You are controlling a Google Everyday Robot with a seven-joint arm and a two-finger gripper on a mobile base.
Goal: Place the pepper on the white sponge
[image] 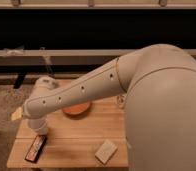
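Pepper cannot be made out anywhere on the wooden bench (76, 135), so its long axis and heading cannot be told; the white arm (86, 90) covers much of the middle. Speckled floor (1, 102) lies at far left. A small tan scrap (16, 114) sticks out at the bench's left edge. A dark flat bar (35, 149) lies near the front left corner, its long axis running near-left to far-right. The claw (42, 133) is mostly hidden by the arm, spread wide; whether it has hold of anything cannot be told. An orange bowl (77, 109) shows half under the arm. The white sponge (106, 151) lies flat near the front edge, well apart from the claw, its long axis near-left to far-right. Behind, a pale rail (91, 52) crosses a dark wall (91, 30).
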